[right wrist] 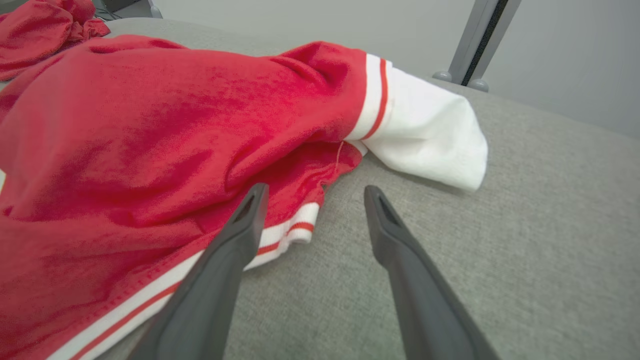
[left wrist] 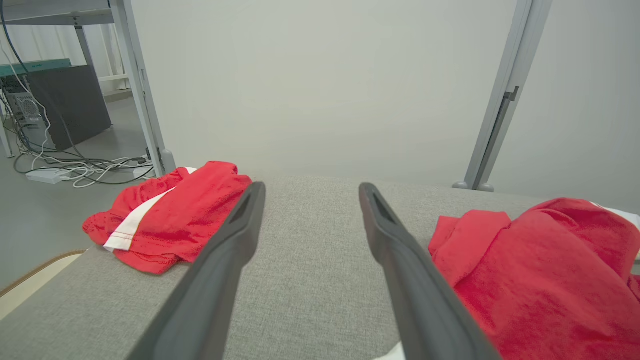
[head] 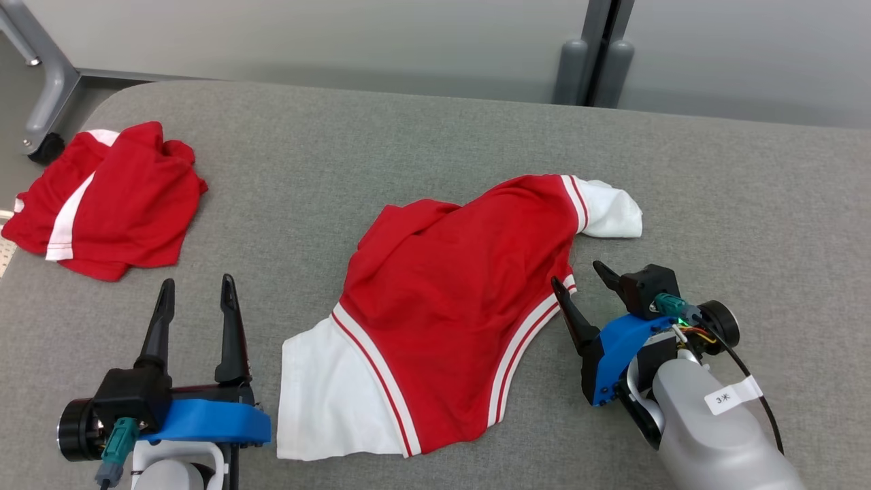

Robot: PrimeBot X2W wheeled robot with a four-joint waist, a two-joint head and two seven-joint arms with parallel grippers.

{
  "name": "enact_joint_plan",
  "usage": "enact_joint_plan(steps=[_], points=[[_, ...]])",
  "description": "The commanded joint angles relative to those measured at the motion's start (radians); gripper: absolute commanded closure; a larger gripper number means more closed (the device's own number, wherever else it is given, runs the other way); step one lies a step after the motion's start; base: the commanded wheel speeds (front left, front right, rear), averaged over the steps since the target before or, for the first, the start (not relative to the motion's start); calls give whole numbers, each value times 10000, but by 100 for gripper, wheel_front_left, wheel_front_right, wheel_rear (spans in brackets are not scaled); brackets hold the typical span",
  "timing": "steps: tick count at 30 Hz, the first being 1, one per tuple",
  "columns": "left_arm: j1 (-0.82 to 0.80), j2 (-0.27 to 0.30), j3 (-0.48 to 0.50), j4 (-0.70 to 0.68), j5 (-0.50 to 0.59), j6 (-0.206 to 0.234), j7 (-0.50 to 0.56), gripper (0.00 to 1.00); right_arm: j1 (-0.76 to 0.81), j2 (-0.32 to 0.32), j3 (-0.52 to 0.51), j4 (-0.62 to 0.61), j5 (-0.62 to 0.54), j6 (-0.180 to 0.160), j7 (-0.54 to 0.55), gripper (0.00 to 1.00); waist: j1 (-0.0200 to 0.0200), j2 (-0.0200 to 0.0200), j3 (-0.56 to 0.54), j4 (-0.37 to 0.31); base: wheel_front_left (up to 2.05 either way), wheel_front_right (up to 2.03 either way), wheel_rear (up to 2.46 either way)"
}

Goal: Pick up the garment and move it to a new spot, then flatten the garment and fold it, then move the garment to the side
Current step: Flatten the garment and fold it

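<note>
- We see the red-and-white garment (head: 442, 299) lying rumpled and partly spread on the grey padded table (head: 408, 129).
- Our right gripper (head: 578, 273) stands just right of the garment's striped hem, fingers spread, gripping nothing.
- Our left gripper (head: 196, 280) is left of the garment, apart from it, fingers wide and empty.
- A second red garment (head: 116, 197) lies bunched well to the garment's left.

Garment (right wrist: 150, 140) partly beyond left and bottom edges (right wrist view)
</note>
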Motion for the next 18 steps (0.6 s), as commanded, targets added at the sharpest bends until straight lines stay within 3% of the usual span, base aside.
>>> enact_joint_plan(steps=[1, 8, 10, 18], points=[[-132, -19, -69, 5, -61, 60, -51, 0, -182, 68, -19, 244, -100, 2, -84, 0, -1, -2, 135, 156, 0, 0, 0], [-225, -22, -303, 66, -211, 147, -51, 0, -517, 128, 133, 1195, -54, 2, -178, 0, -1, -2, 314, 407, 0, 0, 0], [-247, -22, -338, 72, -199, 193, -51, 0, -559, 135, 212, 1375, 73, 2, -199, 100, -1, -2, 333, 425, 0, 0, 0], [-53, -23, -208, 120, -221, 250, -51, 0, -116, 12, 180, 810, 643, 2, -249, 100, -1, -2, 50, 56, 0, 0, 0]])
